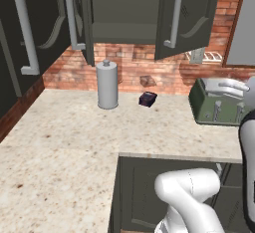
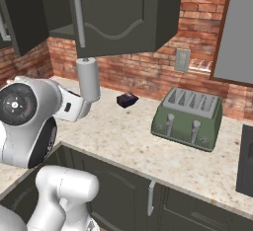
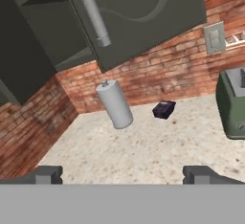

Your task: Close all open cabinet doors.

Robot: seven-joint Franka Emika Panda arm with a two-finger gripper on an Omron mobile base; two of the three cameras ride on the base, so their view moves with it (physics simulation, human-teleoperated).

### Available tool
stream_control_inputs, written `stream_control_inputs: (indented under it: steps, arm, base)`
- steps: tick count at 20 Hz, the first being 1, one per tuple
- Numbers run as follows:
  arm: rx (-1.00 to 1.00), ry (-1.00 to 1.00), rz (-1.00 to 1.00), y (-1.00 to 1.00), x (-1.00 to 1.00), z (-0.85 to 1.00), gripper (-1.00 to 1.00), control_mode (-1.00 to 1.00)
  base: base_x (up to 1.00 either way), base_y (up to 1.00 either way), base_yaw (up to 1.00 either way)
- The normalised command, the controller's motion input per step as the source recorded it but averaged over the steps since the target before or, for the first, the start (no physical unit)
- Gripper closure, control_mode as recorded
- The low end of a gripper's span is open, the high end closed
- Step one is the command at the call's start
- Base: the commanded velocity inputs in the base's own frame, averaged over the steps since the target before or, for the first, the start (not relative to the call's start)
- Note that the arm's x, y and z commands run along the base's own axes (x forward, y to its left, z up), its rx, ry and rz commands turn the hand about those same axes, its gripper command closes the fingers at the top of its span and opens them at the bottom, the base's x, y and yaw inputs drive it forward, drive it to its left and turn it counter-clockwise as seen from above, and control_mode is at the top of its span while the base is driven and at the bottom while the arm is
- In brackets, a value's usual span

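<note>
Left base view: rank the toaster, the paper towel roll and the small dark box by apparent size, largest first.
1. toaster, partly hidden by the arm
2. paper towel roll
3. small dark box
All three stand at a similar depth near the brick wall, so the order looks reliable.

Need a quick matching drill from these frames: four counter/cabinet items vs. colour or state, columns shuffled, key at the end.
Column 1:
1. cabinet door
2. paper towel roll
3. toaster
4. small box

Column 2:
A. green, four slots, on the counter
B. dark purple, lying near the brick wall
C. swung open, silver bar handle
D. grey, standing upright under the open cabinet

Pairs: 1-C, 2-D, 3-A, 4-B
</note>
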Motion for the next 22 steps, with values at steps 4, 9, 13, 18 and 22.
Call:
stream_control_inputs:
  steps: [4,9,13,18,22]
  arm:
    - [0.27,0.06,-0.01,-0.24,-0.02,0.31,-1.00,-1.00]
    - [0.26,0.07,-0.04,-0.14,0.05,0.33,-1.00,-1.00]
    - [0.27,0.12,-0.02,-0.11,0.13,0.30,-1.00,-1.00]
    - [0.21,0.09,-0.01,-0.03,0.21,0.18,-1.00,-1.00]
    - [0.17,0.03,-0.05,0.00,0.33,0.11,-1.00,-1.00]
  base:
    - [0.00,0.00,0.00]
    - [0.00,0.00,0.00]
    - [0.00,0.00,0.00]
    - [0.00,0.00,0.00]
    - [0.00,0.00,0.00]
